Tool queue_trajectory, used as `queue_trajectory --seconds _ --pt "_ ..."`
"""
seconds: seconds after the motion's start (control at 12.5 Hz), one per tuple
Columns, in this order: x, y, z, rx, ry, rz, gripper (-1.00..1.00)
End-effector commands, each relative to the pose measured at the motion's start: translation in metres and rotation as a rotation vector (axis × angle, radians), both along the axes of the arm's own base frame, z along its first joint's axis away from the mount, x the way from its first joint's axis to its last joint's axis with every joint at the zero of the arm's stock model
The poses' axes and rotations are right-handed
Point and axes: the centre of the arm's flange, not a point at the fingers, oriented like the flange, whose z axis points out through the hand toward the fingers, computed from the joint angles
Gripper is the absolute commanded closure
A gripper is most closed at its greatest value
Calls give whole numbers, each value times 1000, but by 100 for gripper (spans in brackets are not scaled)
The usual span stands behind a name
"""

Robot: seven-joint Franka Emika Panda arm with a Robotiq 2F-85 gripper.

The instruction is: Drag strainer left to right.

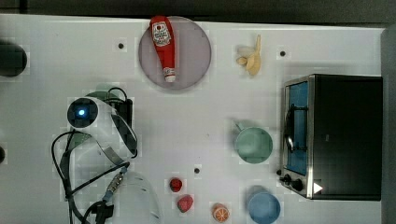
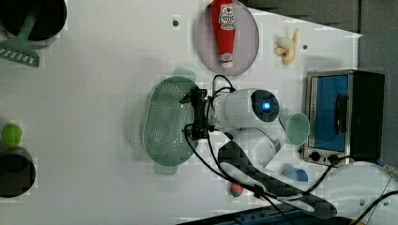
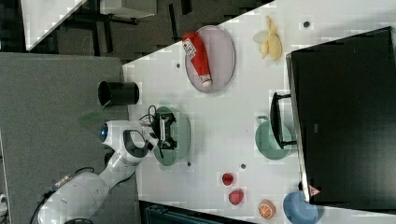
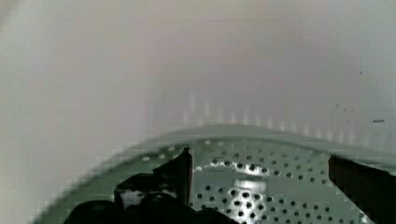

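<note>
The strainer [image 2: 164, 123] is a pale mint-green oblong colander with a fine-holed inside, lying on the white table. In the top view the arm covers most of the strainer [image 1: 99, 88]. My gripper [image 2: 187, 115] is open over the strainer's edge on the left view's right side, its two black fingers spread wide along the rim. The right view shows the gripper [image 3: 164, 132] over the strainer [image 3: 183, 135] too. In the wrist view the holed inside of the strainer [image 4: 280, 154] lies between the fingers [image 4: 180, 170]. Nothing is held. Whether the fingers touch the rim I cannot tell.
A ketchup bottle [image 1: 163, 46] lies on a grey plate [image 1: 194, 51]. A mint mug [image 1: 253, 144], a toaster oven [image 1: 334, 135], a blue bowl [image 1: 264, 207], a banana [image 1: 252, 58] and small fruit [image 1: 184, 203] stand to the top view's right. A black cup [image 2: 16, 171] is at the left view's left.
</note>
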Motion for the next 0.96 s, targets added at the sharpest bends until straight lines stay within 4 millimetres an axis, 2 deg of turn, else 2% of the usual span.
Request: queue_trajectory --seconds 0.08,0.32,0.56,0.96 --pt "-5 18 16 16 -29 -5 -100" --pt "3 1 16 13 -28 -35 -100" --pt "0 -19 17 3 -21 -36 -100" --pt "-2 -66 22 -10 -13 43 -100"
